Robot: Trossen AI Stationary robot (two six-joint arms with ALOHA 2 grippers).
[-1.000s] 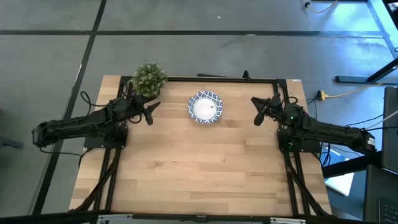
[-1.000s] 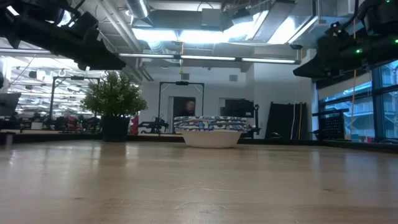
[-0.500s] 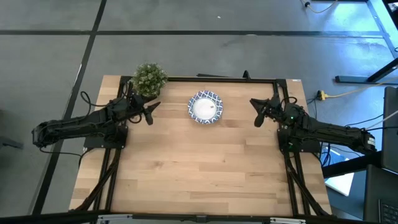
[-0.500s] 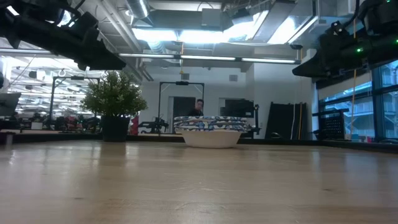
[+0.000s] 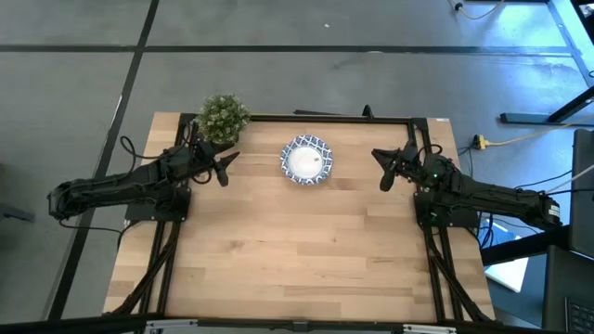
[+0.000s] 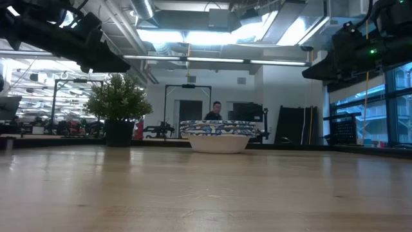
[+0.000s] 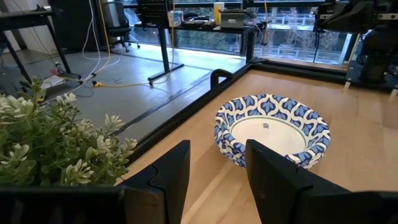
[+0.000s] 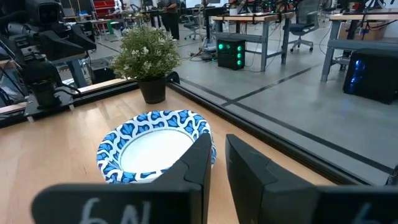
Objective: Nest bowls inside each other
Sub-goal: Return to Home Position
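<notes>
A: Where do the bowls (image 5: 306,160) lie?

B: Nested as one stack at the far middle of the table (image 5: 297,250). The left gripper (image 5: 225,169) hangs to the stack's left and the right gripper (image 5: 379,169) to its right. Both are raised and well apart from it, neither clearly nearer. The stack is round, so it has no long axis.

A: Jaws?

B: Both parted, holding nothing. Judgement: nesting looks finished. Each arm need only draw outward, away from the stack.

A: Anything unclear?

B: The bowl count cannot be read; the low view shows only layered rims. The potted plant (image 5: 224,116) stands just beyond the left gripper.
</notes>
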